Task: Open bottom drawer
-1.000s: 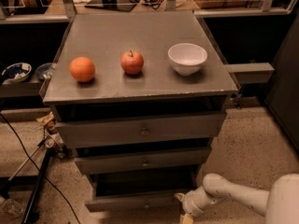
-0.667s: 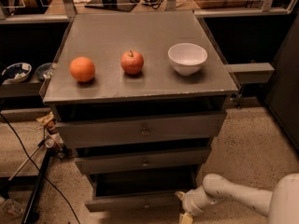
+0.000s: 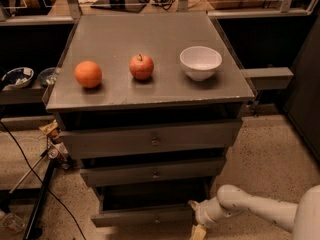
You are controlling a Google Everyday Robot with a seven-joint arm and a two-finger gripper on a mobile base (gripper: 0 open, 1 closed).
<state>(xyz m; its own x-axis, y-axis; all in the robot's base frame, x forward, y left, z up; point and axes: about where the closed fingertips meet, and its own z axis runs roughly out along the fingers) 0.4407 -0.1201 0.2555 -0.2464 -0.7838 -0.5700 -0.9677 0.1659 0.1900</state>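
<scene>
— Has anything shifted for us?
— Hardly. Our gripper sits where it was a second ago, low at the right end of the bottom drawer.
— Open or closed?
— Open. The drawer looks partly out, no further than before; we judge the pull unfinished.
</scene>
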